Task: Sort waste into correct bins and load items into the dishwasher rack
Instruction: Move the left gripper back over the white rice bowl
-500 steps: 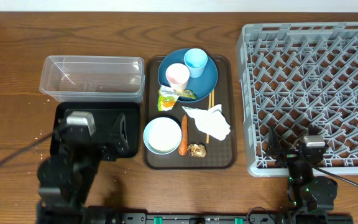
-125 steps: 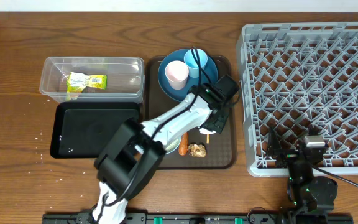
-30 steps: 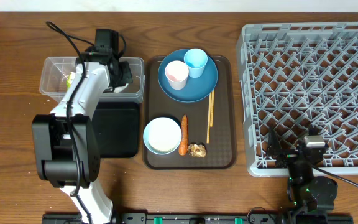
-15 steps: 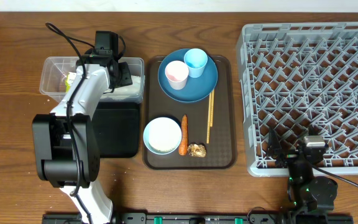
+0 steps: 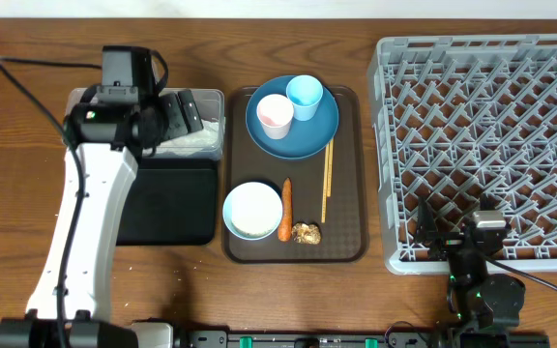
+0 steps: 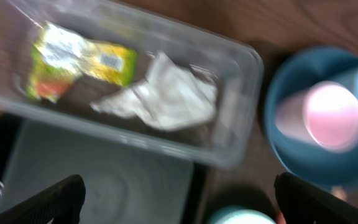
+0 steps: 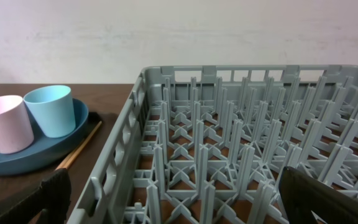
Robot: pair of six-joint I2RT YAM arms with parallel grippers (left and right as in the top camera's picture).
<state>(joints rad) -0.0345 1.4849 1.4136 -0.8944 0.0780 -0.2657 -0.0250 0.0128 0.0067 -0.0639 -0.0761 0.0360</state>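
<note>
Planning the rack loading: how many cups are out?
2: the pink cup and the light blue cup, standing side by side on the blue plate on the brown tray. None seen elsewhere.

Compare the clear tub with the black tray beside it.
The clear tub is see-through with tall walls; the black tray is opaque and shallow. The tub holds a wrapper and napkin; the tray's visible part holds nothing. Both are rectangular, similar in footprint.
</note>
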